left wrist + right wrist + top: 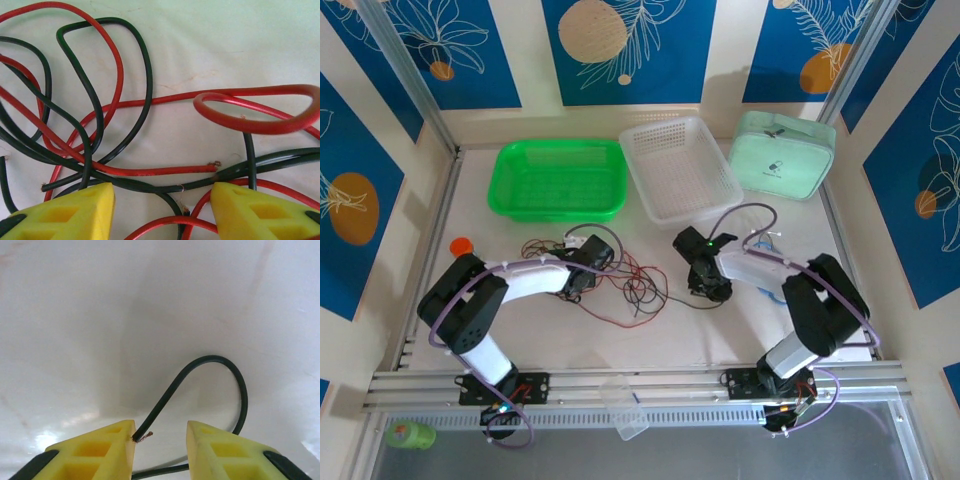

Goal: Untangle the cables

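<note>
**Knot under the left wrist, 1 black strand out to the right**

We saw the white table (720, 340) carrying 2 baskets along its far edge, a green basket (505, 195) and a white basket (638, 185), with a mint case (782, 155) just beside the white one. The cables (632, 285) lay in a red and black knot near the table's middle. From above, the left arm's wrist covered the knot's left part, and the crossings were too fine for us to read.

The left gripper (162, 215) hung released over the knot. Its 2 yellow fingers were apart and cut off by the bottom edge, and we could not tell whether they touched any strand. Wires ran out of that view on every side but the top, and a red loop (260, 125) close to the lens was blurred.

The right gripper (161, 440) was likewise spread, with the frayed end of 1 black wire (215, 359) at the inner edge of 1 fingertip (120, 440). The wire's far run slipped out of sight behind the other finger. A small orange object (461, 244) sat near the left wall, too small for us to identify.
</note>
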### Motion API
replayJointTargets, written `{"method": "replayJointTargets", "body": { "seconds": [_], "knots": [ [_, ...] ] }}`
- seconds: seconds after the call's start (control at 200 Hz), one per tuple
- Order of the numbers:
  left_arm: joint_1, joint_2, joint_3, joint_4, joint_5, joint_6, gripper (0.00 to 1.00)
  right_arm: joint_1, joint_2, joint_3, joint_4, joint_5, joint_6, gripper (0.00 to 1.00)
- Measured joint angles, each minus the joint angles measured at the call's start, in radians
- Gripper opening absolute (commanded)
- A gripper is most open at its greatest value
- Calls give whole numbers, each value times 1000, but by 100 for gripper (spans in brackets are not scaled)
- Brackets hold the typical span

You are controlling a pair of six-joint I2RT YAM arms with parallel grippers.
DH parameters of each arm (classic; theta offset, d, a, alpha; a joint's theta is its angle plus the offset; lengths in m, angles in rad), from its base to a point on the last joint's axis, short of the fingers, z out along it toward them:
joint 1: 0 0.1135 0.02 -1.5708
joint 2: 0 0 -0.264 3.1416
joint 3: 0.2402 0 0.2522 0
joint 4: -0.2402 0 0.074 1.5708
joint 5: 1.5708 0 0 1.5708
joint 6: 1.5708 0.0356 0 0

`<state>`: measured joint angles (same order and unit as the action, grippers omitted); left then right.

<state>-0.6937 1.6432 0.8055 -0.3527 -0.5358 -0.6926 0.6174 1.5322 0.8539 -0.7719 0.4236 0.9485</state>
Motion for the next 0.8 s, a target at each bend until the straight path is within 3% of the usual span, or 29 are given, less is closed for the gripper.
{"method": "replayJointTargets", "body": {
  "seconds": [0.215, 0.385, 0.61, 0.8],
  "knots": [
    [0, 0, -1, 6, 3, 2, 54, -3, -106, -58, -11, -11, 20, 36],
    [0, -2, -1, 6, 4, 2, 54, 47, -129, -14, 48, -43, -78, 40],
    [4, -14, -13, 15, 14, 2, 54, 69, 72, 183, 95, -75, -183, 41],
    [5, -18, -14, 16, 14, 2, 53, 105, 231, 235, 106, -107, -190, 41]
  ]
}}
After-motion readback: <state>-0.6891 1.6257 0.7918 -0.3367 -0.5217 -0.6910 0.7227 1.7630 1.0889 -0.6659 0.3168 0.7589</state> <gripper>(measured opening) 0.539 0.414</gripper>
